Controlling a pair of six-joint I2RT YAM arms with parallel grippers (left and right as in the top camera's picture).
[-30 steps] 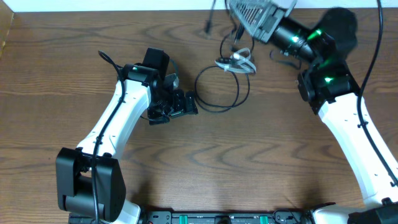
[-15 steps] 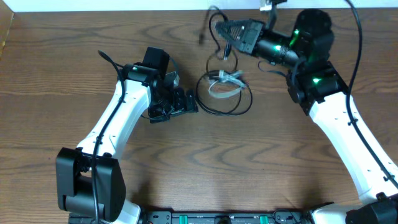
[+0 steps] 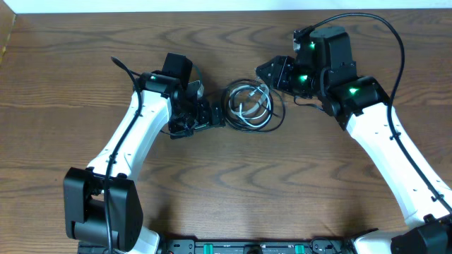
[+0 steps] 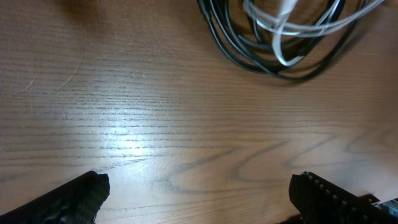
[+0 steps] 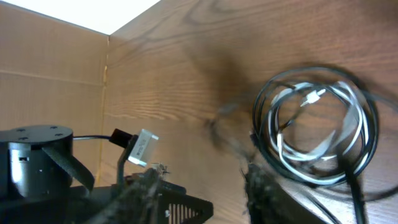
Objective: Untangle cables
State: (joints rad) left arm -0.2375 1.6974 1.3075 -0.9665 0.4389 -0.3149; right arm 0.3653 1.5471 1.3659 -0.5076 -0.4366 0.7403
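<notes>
The cables lie in one coil on the wooden table: several black loops (image 3: pixel 272 116) with a short white cable (image 3: pixel 248 106) tangled inside. My left gripper (image 3: pixel 214 116) is open and empty, low over the table just left of the coil. In the left wrist view (image 4: pixel 199 190) the black loops (image 4: pixel 249 59) and the white cable (image 4: pixel 280 28) lie ahead of its fingers. My right gripper (image 3: pixel 267 73) hangs high above the coil's upper right edge. In the blurred right wrist view its fingers (image 5: pixel 202 183) are apart with nothing between them, and the coil (image 5: pixel 267 134) with the white cable (image 5: pixel 323 158) lies beside them.
A white strip (image 3: pixel 141 5) runs along the table's back edge. A brown cardboard wall (image 5: pixel 50 56) stands at the table's left side. The left arm's body (image 5: pixel 37 155) and its thick black cord (image 3: pixel 123 67) are near the coil.
My right gripper has come down and left from the back of the table. The cables it held up now lie coiled on the table beside my left gripper, which stayed put.
</notes>
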